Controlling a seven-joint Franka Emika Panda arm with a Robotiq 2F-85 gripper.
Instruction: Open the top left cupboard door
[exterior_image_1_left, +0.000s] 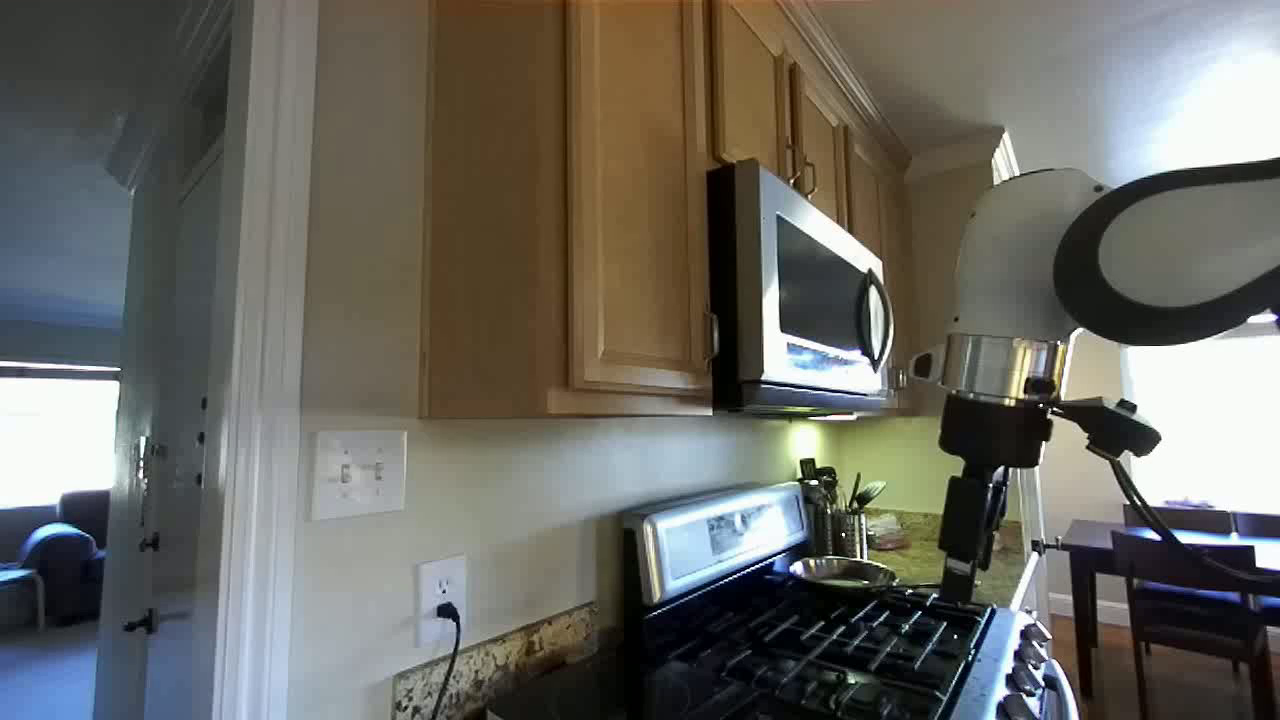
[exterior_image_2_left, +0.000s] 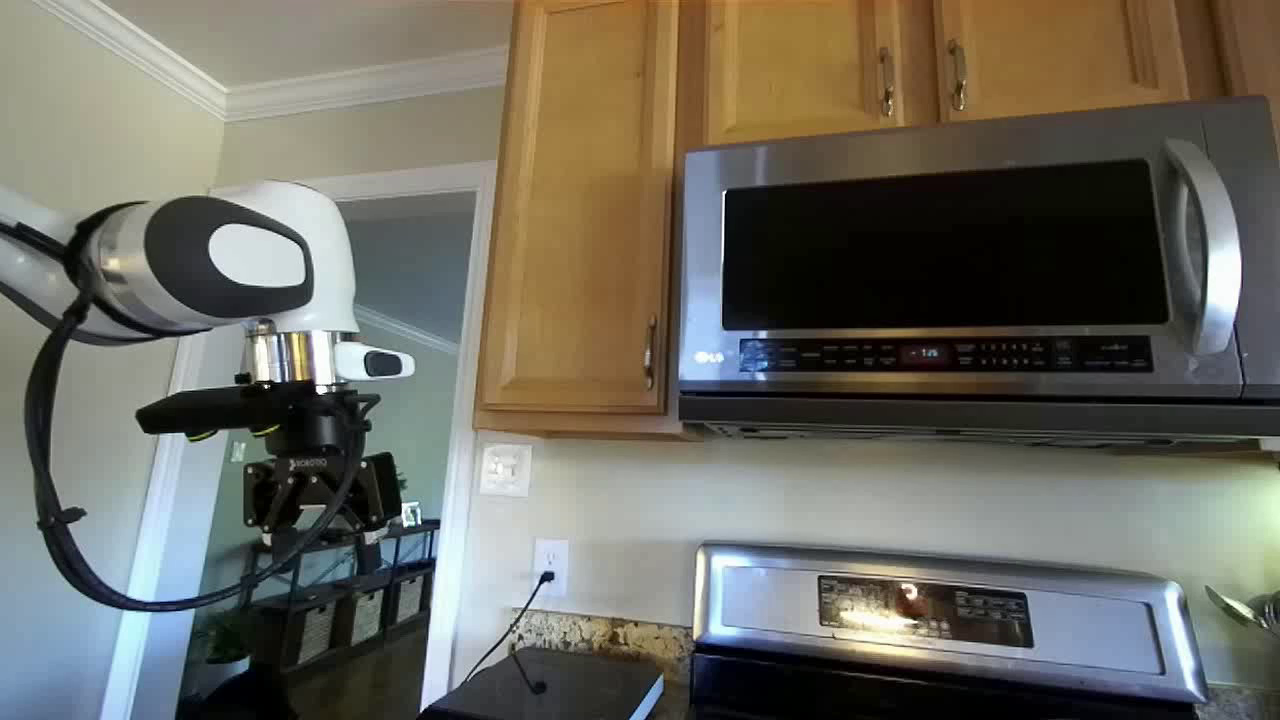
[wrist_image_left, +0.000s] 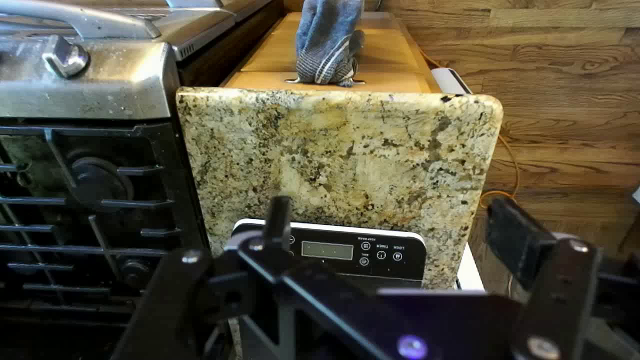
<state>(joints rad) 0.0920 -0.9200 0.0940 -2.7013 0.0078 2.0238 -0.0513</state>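
Note:
The top left cupboard door is a tall, narrow light-wood panel, seen in both exterior views (exterior_image_1_left: 640, 200) (exterior_image_2_left: 585, 220). It is shut. Its metal handle (exterior_image_1_left: 712, 337) (exterior_image_2_left: 650, 352) stands upright at the lower edge beside the microwave. My gripper (exterior_image_1_left: 960, 575) (exterior_image_2_left: 322, 535) points down, apart from the door and lower than its handle. In the wrist view the gripper (wrist_image_left: 398, 227) has its two fingers wide apart, with nothing between them. The wrist view looks down at the counter, so the door is out of view there.
A steel microwave (exterior_image_1_left: 820, 290) (exterior_image_2_left: 945, 250) juts out beside the door. A gas stove (exterior_image_1_left: 840, 640) (wrist_image_left: 95, 190) stands below it. A black flat appliance (exterior_image_2_left: 560, 685) (wrist_image_left: 325, 250) lies on the granite counter (wrist_image_left: 330, 160). Shorter doors (exterior_image_2_left: 800, 70) sit over the microwave.

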